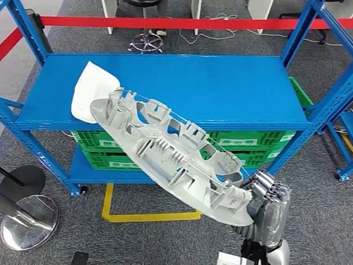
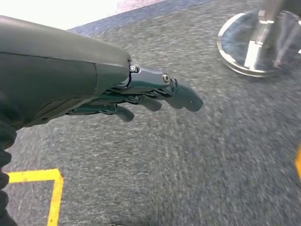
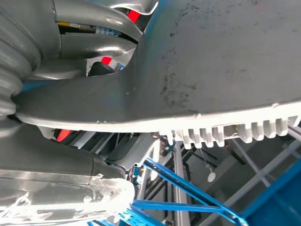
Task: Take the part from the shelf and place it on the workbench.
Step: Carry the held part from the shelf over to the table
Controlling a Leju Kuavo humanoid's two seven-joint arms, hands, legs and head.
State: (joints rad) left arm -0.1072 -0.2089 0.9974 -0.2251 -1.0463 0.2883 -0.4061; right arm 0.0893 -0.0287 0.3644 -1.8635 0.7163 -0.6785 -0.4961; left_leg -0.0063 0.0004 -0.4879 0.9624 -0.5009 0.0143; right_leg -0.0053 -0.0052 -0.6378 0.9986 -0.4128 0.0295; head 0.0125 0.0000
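The right hand [image 1: 266,207] gripped one end of the long, stiff, ribbed grey part [image 1: 173,153], held out above the blue shelf [image 1: 214,86] and likely unwieldy, while the left hand [image 2: 149,94] hung with fingers apart.

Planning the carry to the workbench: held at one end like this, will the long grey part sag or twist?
Probably stiff: the grey part juts straight from the right robot hand, and its ribs suggest rigid, lightish moulding. Gripped at one end, it may lever or swing.
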